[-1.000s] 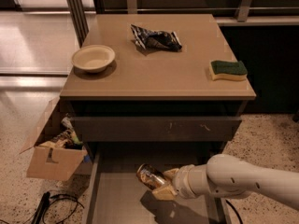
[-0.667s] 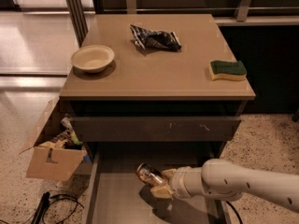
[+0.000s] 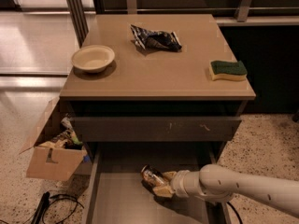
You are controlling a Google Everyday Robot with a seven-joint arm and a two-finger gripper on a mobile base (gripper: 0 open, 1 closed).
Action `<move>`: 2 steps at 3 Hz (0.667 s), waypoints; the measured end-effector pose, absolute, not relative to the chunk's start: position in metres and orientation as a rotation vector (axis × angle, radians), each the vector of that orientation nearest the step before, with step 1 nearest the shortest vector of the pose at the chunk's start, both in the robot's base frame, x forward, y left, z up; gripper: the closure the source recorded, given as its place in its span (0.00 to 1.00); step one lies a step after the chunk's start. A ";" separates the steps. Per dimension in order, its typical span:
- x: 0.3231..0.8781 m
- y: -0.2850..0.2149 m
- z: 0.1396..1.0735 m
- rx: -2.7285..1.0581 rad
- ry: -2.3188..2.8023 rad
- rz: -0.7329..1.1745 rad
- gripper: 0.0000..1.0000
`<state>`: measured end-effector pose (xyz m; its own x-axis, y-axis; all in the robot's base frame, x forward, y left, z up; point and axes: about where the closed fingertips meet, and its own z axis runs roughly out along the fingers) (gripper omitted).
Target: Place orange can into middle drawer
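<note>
Gripper at lower centre of frame, clamped on orange can. Can tilted, long axis leaning toward upper left, over middle drawer floor. Likely only lowering and release left.

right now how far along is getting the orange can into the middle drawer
Done: the middle drawer is pulled open, and the orange can is grasped. In hand: the gripper holds the can, tilted, low inside the open drawer. I cannot tell whether the can touches the floor. Left: set it down, release and pull back.
</note>
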<state>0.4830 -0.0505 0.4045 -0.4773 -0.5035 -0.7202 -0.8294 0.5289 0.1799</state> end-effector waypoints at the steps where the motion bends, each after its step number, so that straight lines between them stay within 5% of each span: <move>1: 0.494 -0.056 0.386 -1.068 2.167 0.687 1.00; 2: 0.495 -0.056 0.385 -1.065 2.168 0.687 0.83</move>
<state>0.4948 -0.0562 0.3847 -0.4824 -0.5007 -0.7188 -0.8234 0.5391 0.1770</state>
